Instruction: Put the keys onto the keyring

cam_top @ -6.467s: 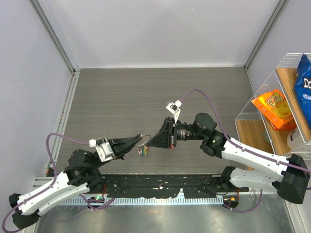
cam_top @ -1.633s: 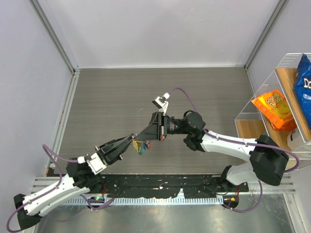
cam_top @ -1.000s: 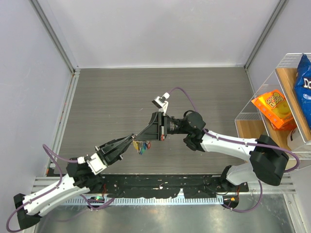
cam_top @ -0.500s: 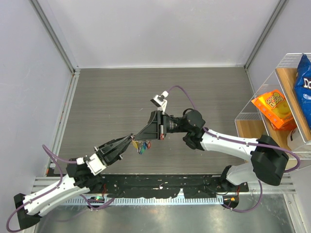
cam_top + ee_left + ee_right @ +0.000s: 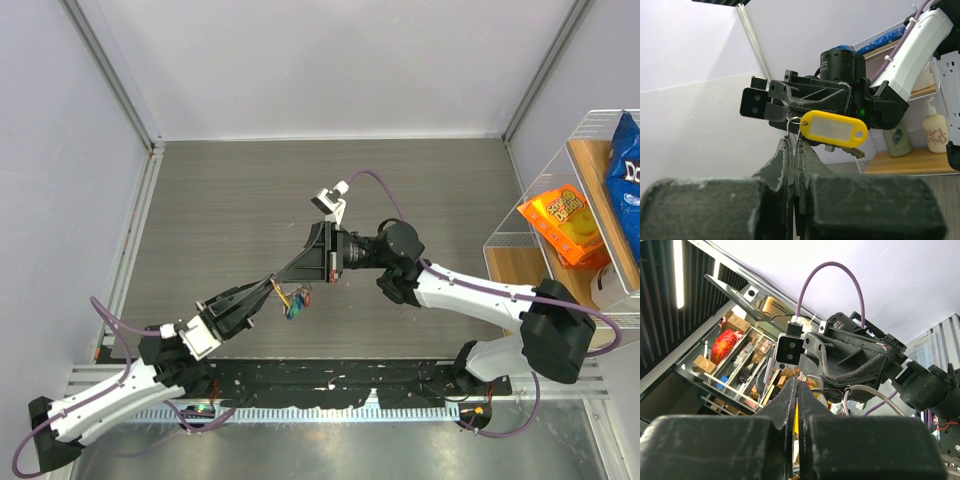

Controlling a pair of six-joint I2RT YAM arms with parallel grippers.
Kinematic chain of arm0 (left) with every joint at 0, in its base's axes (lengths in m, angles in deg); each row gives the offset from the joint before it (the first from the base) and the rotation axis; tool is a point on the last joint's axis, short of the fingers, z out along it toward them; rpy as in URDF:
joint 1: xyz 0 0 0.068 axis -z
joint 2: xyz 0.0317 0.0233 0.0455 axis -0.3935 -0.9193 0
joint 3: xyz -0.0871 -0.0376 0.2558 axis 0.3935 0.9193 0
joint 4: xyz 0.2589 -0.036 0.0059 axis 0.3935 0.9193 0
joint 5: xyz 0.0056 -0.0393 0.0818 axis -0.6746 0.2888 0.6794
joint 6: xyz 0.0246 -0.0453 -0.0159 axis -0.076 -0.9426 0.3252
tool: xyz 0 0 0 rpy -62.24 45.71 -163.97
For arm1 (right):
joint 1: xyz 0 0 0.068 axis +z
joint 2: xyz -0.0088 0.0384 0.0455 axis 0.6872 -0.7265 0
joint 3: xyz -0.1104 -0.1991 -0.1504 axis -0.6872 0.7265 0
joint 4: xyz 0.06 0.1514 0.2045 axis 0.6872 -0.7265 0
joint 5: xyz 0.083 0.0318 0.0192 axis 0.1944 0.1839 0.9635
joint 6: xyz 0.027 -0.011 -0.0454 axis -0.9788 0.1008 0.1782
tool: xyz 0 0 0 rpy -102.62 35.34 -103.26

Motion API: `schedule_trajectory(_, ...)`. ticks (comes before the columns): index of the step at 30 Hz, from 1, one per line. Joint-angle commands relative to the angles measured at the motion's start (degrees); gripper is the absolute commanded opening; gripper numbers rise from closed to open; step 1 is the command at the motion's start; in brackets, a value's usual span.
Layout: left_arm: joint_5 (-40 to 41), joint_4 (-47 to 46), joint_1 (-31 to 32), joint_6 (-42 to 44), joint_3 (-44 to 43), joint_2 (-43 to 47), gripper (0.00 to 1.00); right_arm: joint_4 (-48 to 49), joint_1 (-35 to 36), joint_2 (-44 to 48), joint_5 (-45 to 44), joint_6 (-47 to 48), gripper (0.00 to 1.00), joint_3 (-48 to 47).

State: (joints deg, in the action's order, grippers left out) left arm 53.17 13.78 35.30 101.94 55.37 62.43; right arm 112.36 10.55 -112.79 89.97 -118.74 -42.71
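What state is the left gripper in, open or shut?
Shut. The left gripper has its fingers pressed together, no gap, tips just below the keyring carrying the yellow tag. Whether it pinches the ring, cannot tell.

The table (image 5: 230, 190) was dark grey with fine wood-grain striping, between pale lilac-grey walls (image 5: 330, 60). The left arm (image 5: 100, 395) and right arm (image 5: 470, 295) wore white shells over black joints, with purple cables (image 5: 395, 195) looping off them. The left gripper (image 5: 266, 288) and right gripper (image 5: 292, 272) were matt black. The keys (image 5: 296, 301) hung as a small knot of yellow, green, blue and what looked like red, too small to sort cleanly from above. From the left wrist, one yellow head (image 5: 832, 129) carried a frosted whitish window, on a silver keyring (image 5: 795, 121). The shelf (image 5: 520, 270) was tan wood, with an orange packet (image 5: 565, 225) and a blue bag (image 5: 625, 165).
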Motion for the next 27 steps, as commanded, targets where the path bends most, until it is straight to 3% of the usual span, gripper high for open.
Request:
schedule_trajectory(1,-1.60,2.08,0.23,0.43,1.22,-1.25,0.00,2.90,0.27,3.53,-2.54,0.94,0.06,-3.89)
schedule_trajectory(12,-0.38,4.01,0.23,0.17,0.87,-0.72,0.00,2.73,0.27,3.27,-2.89,0.77,0.06,-3.10)
schedule_trajectory(21,-0.37,4.62,0.23,0.25,1.31,-0.45,0.37,2.46,0.27,3.27,-2.89,0.77,0.06,-3.19)
schedule_trajectory(27,-0.29,5.06,0.23,-0.10,1.40,-0.72,0.44,2.81,0.36,2.92,-2.98,1.03,0.06,-2.58)
